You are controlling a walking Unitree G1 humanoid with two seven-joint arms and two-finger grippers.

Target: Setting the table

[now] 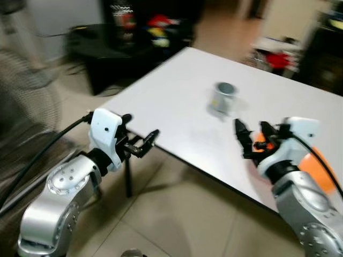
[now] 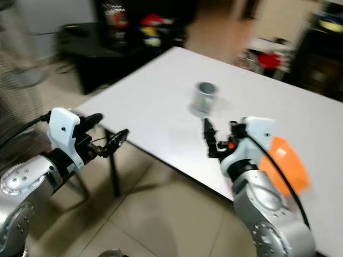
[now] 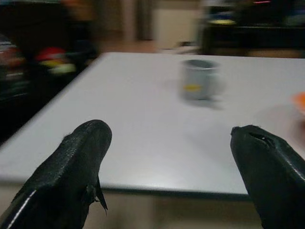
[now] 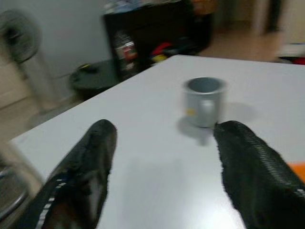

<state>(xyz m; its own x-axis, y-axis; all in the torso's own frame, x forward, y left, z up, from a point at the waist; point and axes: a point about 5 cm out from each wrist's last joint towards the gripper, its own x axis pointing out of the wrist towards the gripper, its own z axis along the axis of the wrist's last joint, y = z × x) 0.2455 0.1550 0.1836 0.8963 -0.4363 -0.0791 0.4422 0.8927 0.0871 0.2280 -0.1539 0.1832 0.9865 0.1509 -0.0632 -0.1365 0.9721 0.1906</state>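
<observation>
Head views motion-blurred. White table (image 1: 177, 101) stands on a tiled floor (image 1: 161, 214), one corner toward the robot. Grey mug (image 1: 223, 98) upright on the tabletop, roughly mid-surface, well in from the near edge; a small yellow mark shows on its side in the left wrist view (image 3: 192, 88), and the handle faces the camera in the right wrist view. Orange bowl (image 2: 286, 163) sits on the table near the near edge, to the right of the mug and apart from it; largely hidden behind the right arm, so its contents cannot be told. Left gripper (image 1: 143, 143) held off the table, just outside its near-left corner, over the floor and higher than the table edge; fingers (image 3: 71, 171) spread wide, nothing between them, pointing across the tabletop toward the mug. Right gripper (image 1: 252, 139) over the table near its near edge, short of the mug, with the bowl just behind its wrist; fingers (image 4: 86, 176) likewise parted and empty, the mug visible beyond the gap between them. Beyond the table's far-left side: a dark cabinet (image 1: 144, 21) with red and yellow items on it, too blurred to identify. A standing fan (image 4: 21, 38) is at the wall left of the table.
</observation>
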